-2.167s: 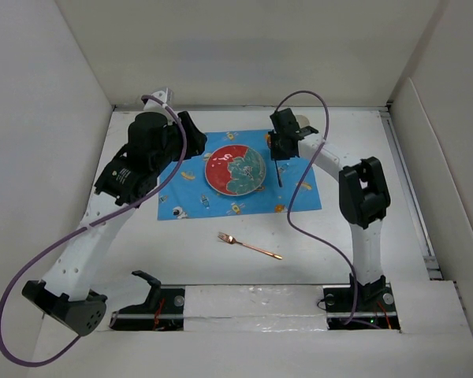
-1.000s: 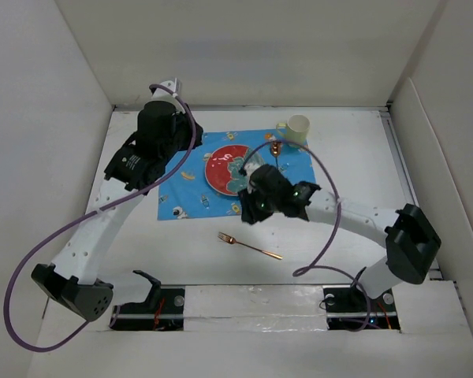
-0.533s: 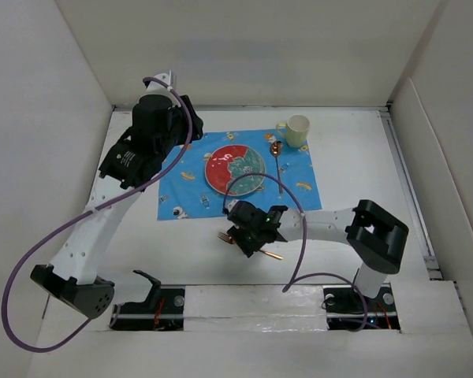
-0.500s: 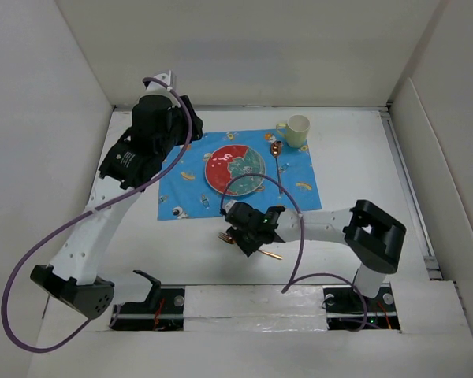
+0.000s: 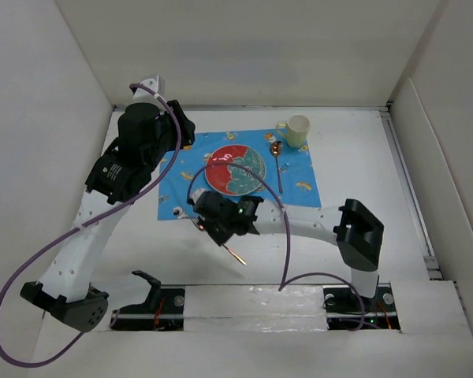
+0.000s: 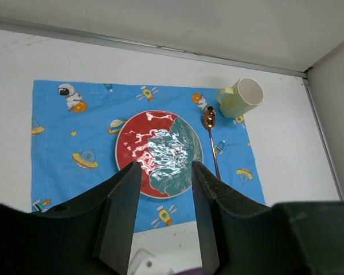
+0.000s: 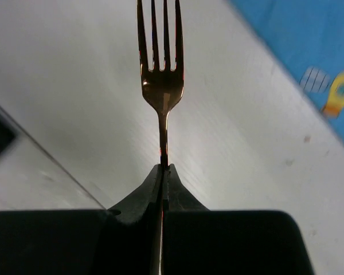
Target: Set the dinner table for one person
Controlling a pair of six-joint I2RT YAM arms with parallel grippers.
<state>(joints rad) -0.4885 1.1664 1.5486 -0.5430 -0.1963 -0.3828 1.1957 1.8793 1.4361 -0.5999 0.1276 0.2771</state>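
Observation:
On the white dinner table (image 5: 363, 157) lies a blue cartoon-print cloth (image 5: 181, 197) with a red and teal plate (image 5: 234, 169), a copper spoon (image 5: 277, 161) to its right and a pale yellow cup (image 5: 297, 131) at its far right corner. My right gripper (image 5: 209, 223) is shut on a copper fork (image 7: 160, 86), held above the table just off the cloth's near left edge, tines pointing away from the wrist. The fork's handle end (image 5: 236, 256) sticks out behind. My left gripper (image 6: 163, 172) is open and empty, high above the plate (image 6: 159, 153).
White walls enclose the table on the left, back and right. The arm bases and a metal rail (image 5: 252, 303) run along the near edge. Purple cables (image 5: 31, 276) loop off both arms.
My right gripper has closed on the fork, lifted it off the table and carried it left toward the cloth's near left corner. The left arm has shifted slightly left.

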